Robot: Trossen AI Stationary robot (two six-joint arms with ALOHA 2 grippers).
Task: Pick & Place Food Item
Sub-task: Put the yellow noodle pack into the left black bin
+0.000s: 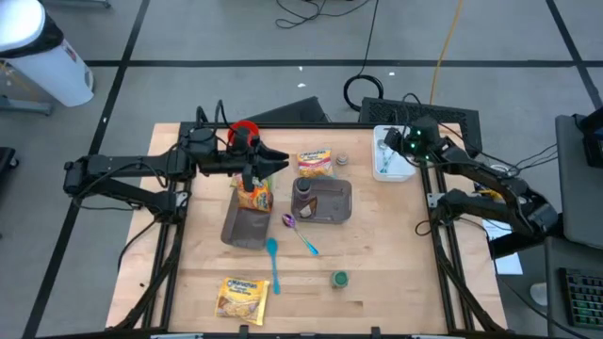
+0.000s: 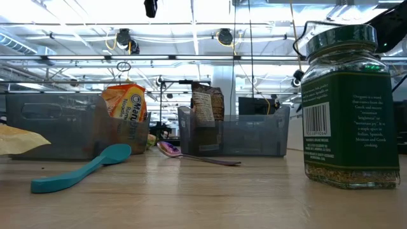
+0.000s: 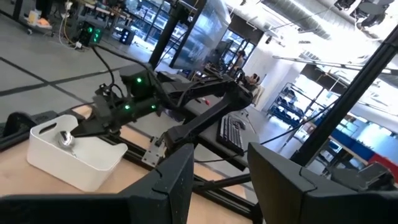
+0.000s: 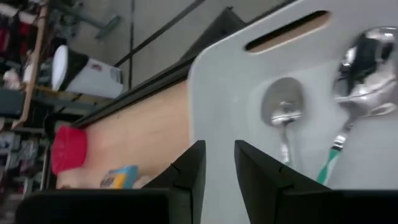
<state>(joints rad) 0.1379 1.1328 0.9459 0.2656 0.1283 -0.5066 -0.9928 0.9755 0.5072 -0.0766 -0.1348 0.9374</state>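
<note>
The orange packet [image 1: 254, 197] stands upright in the left grey bin [image 1: 237, 229] on the worktop [image 1: 377, 245]. The left gripper [image 1: 280, 163] hovers well above and beside it, fingers [image 3: 177, 180] parted and empty. The right gripper [image 1: 400, 141] hangs over the white tray [image 1: 389, 169] (2 spoons [image 4: 283, 112] lie inside), fingers slightly apart, holding nothing. Another packet [image 1: 241, 297] lies near the front edge.
</note>
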